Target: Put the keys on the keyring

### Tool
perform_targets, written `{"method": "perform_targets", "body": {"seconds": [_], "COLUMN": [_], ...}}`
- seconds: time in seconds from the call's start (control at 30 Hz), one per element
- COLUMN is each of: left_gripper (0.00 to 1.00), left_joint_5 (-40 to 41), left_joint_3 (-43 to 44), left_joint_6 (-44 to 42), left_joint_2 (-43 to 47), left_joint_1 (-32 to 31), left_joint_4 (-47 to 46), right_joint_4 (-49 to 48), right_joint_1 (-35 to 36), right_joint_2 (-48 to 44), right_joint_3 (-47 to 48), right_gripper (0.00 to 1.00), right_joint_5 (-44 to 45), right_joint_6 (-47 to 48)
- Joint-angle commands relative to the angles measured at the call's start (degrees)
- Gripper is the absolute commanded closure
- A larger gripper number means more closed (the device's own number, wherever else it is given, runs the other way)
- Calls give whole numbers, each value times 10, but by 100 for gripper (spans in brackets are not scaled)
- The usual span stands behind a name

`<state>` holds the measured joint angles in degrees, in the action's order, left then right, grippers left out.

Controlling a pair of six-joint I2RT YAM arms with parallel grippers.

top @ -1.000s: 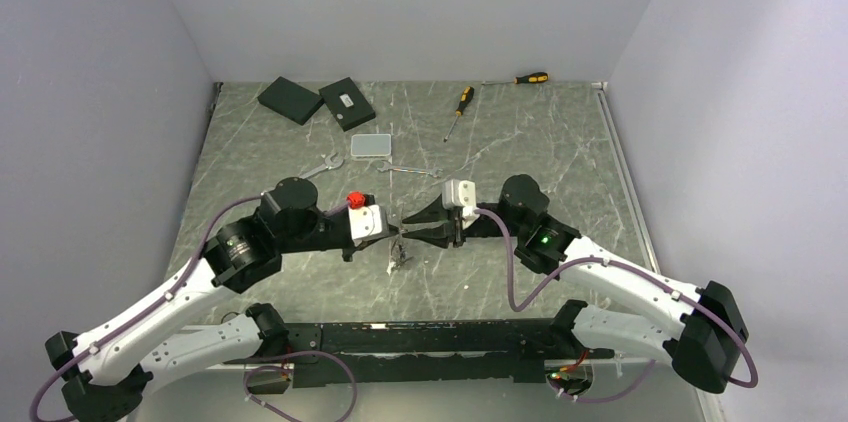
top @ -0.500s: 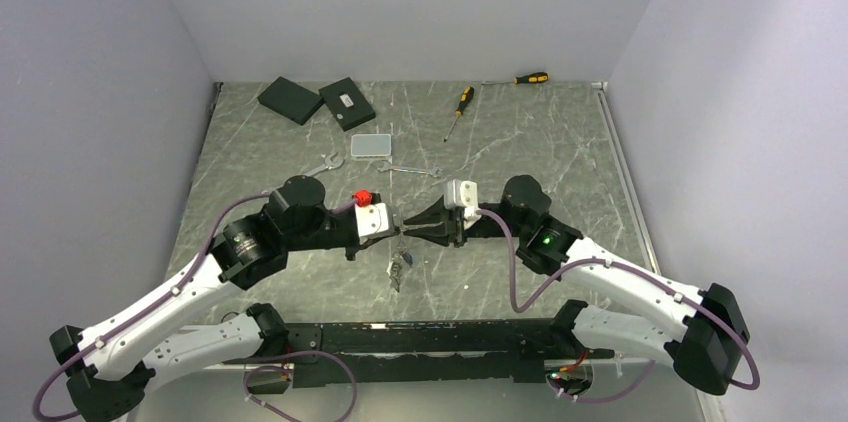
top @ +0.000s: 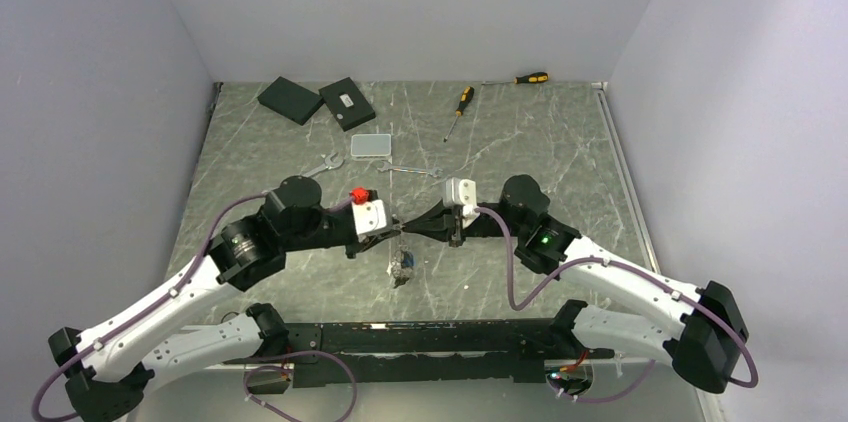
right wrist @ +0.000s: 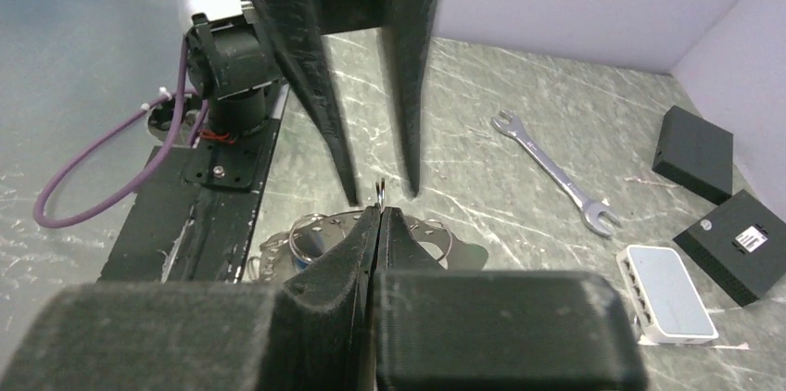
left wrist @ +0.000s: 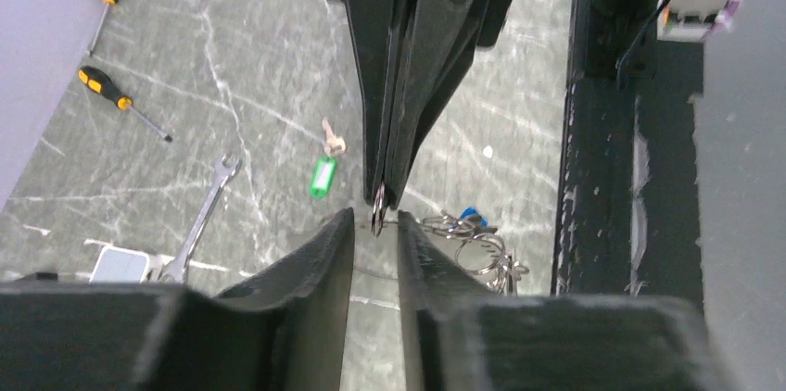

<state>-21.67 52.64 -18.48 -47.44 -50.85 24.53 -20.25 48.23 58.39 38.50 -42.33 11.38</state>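
My right gripper (right wrist: 381, 208) is shut on a small silvery ring (right wrist: 381, 189) that sticks up edge-on from its tips. Below that ring hangs a bunch of keys (top: 402, 264) and rings with a blue tag (left wrist: 472, 216). Facing it, my left gripper (left wrist: 375, 217) is open, one finger on each side of the ring (left wrist: 378, 210) without touching it. A very thin wire arc of the keyring (left wrist: 371, 272) shows faintly under the left fingers. One more key with a green tag (left wrist: 322, 176) lies flat on the table. Both grippers meet above the table's middle (top: 400, 230).
Two wrenches (top: 320, 165) (top: 410, 171) and a white box (top: 371, 146) lie behind the grippers. Two black boxes (top: 318, 100) sit at the back left, two yellow-and-black screwdrivers (top: 459, 107) (top: 527, 78) at the back. The black base rail (top: 420, 342) runs along the near edge.
My right gripper has closed on the ring and my left gripper has opened off it. The hanging bunch has swung slightly below the tips.
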Motion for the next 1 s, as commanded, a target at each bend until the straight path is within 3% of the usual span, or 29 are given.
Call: {"method": "perform_targets", "body": {"seconds": [0.0,0.1,0.17,0.23,0.6,0.83,0.97], "left_gripper": [56,33,27,27,60,69,69], "left_joint_5": [-2,23,32,36,-8,-35,-59], "left_joint_3": [-25,-68,-94,-111,-127,-124,-121], "left_joint_6": [26,49,60,69,116,133,135], "left_joint_2": [44,80,105,126,116,95,81], "left_joint_1": [-2,-2,-2,-2,-1,-1,-1], "left_joint_4": [-86,-136,-167,-190,-282,-306,-305], "right_joint_4": [-105,-162,-189,-216,-325,-322,-313], "right_joint_1": [1,-5,-10,-18,-39,-39,-39], "right_joint_2": [-11,-23,-26,-33,-34,-37,-36], "right_joint_3": [-4,-18,-23,-30,-55,-58,-57], "right_gripper": [100,100,100,100,100,100,100], "right_joint_5": [10,4,-3,-9,-48,-56,-58], "right_joint_6": [-39,-80,-107,-136,-229,-231,-222]}}
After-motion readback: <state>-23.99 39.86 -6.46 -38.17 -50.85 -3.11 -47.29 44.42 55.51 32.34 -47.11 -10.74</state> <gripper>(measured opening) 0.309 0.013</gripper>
